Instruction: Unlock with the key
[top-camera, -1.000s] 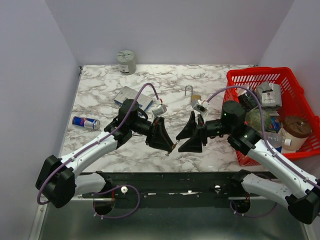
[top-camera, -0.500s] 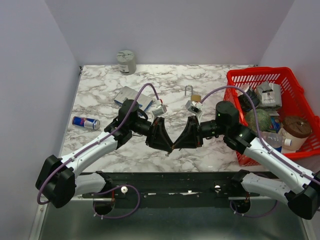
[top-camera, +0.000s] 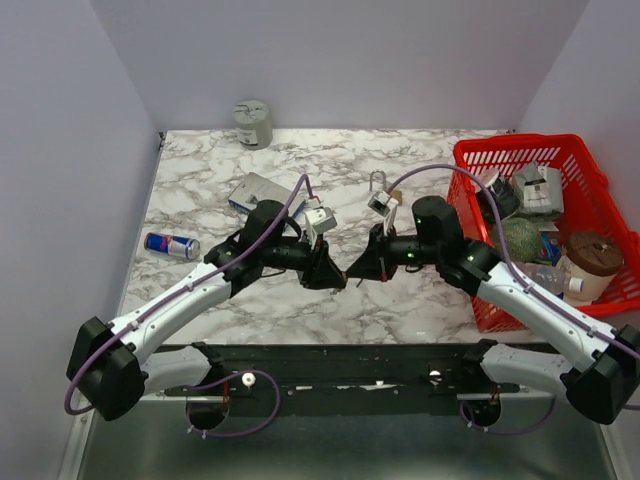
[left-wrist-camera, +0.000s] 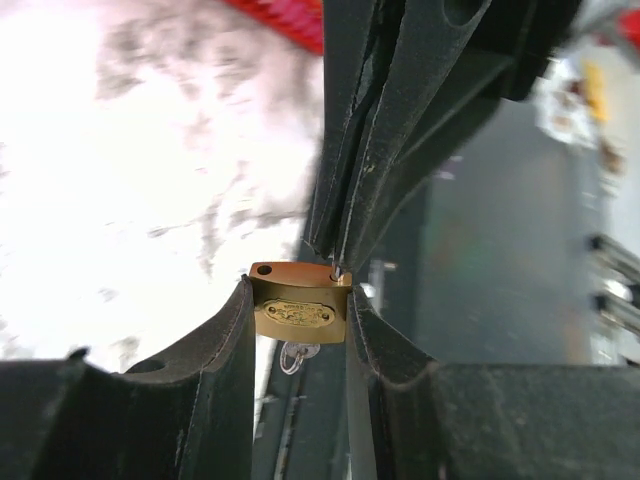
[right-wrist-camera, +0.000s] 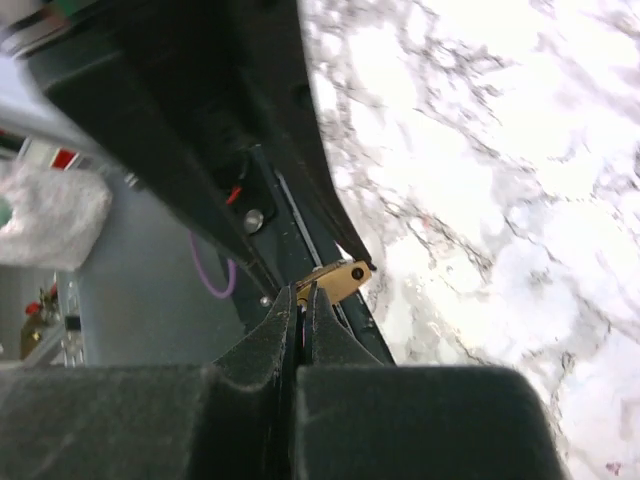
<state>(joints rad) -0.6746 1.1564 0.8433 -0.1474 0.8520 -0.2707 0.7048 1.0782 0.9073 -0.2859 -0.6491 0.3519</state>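
Right gripper (top-camera: 356, 272) shifted left since a second ago; then spread wide, now pinched flat, tip to tip with left gripper (top-camera: 334, 278) over middle of table (top-camera: 250, 310). Both arms stretched forward, forearms angled inward.

Top view: lock hidden between tips.

Left wrist view: brass lock (left-wrist-camera: 298, 305) clamped between left fingers (left-wrist-camera: 225, 370); right tips touch its upper corner. Small silver piece (left-wrist-camera: 295, 355) hangs beneath; key or not, cannot tell.

Right wrist view: right fingers (right-wrist-camera: 255, 355) pressed together, lock just beyond tips; anything between them unseen.
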